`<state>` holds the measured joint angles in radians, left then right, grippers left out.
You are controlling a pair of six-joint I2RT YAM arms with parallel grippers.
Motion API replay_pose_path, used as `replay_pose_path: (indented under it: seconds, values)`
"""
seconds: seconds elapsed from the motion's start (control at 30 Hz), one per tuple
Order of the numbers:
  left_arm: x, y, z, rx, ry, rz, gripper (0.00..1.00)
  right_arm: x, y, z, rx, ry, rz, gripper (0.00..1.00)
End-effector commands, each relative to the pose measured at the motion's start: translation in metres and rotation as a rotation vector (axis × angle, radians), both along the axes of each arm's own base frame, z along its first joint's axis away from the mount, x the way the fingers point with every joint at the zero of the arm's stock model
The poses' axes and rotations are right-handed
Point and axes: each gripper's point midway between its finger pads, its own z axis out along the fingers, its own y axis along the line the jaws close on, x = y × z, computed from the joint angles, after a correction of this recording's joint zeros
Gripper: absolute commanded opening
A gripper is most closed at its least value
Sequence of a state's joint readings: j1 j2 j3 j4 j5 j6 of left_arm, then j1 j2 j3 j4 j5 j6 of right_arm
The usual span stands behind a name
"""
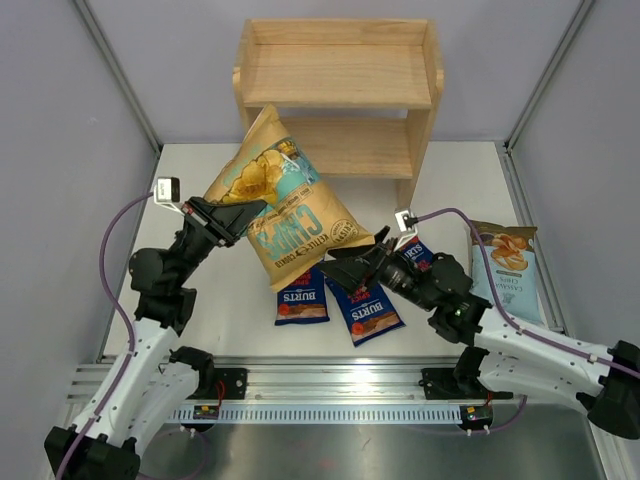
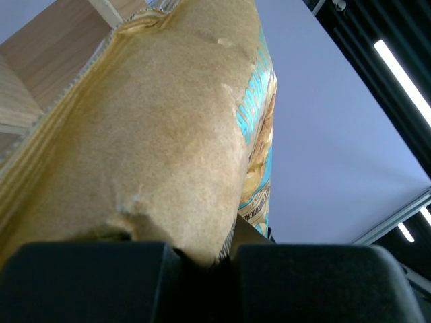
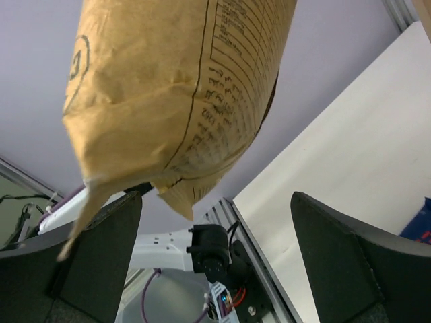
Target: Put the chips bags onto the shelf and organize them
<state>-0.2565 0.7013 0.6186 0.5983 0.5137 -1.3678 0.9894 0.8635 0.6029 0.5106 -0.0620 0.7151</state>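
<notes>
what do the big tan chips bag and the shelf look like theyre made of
The tan chips bag looks like matte kraft paper: the wrist views show a dull, fibrous tan face that holds sharp creases and carries ink print. Any inner lining is hidden. The shelf looks like light natural wood, matte and perhaps unvarnished: grain lines run along the boards without glare.

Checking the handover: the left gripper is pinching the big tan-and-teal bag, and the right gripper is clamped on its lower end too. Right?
Not quite. The left gripper does pinch the tan-and-teal bag, but the right gripper is open, not clamped: the right wrist view shows its fingers spread wide, the bag's lower end hanging over the gap between them.
</notes>
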Motion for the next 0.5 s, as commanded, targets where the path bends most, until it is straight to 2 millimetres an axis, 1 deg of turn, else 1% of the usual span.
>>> replay_pose_path:
  seconds: [0.0, 0.03, 0.1, 0.13, 0.2, 0.33, 0.47]
  values:
    - [-0.005, 0.012, 0.032, -0.149, -0.042, 0.044, 0.00, 0.000, -0.005, 0.061, 0.239, -0.086, -0.022, 0.99]
    - [-0.005, 0.007, 0.029, -0.143, -0.020, 0.029, 0.00, 0.004, -0.001, 0.065, 0.236, -0.096, -0.026, 0.99]
    - [-0.004, 0.003, 0.025, -0.135, -0.008, 0.023, 0.00, 0.005, 0.001, 0.071, 0.248, -0.120, -0.030, 0.99]
    - [-0.003, -0.001, 0.021, -0.126, 0.012, 0.015, 0.00, 0.012, 0.000, 0.072, 0.258, -0.118, -0.067, 0.99]
    - [-0.003, -0.004, 0.019, -0.107, 0.009, 0.009, 0.00, 0.015, -0.001, 0.080, 0.274, -0.137, -0.085, 0.99]
    - [-0.001, -0.010, 0.005, -0.077, 0.037, -0.003, 0.00, 0.024, 0.002, 0.080, 0.267, -0.133, -0.122, 0.99]
    - [0.002, -0.013, -0.006, -0.034, 0.058, 0.002, 0.00, 0.023, 0.004, 0.082, 0.273, -0.139, -0.108, 1.00]
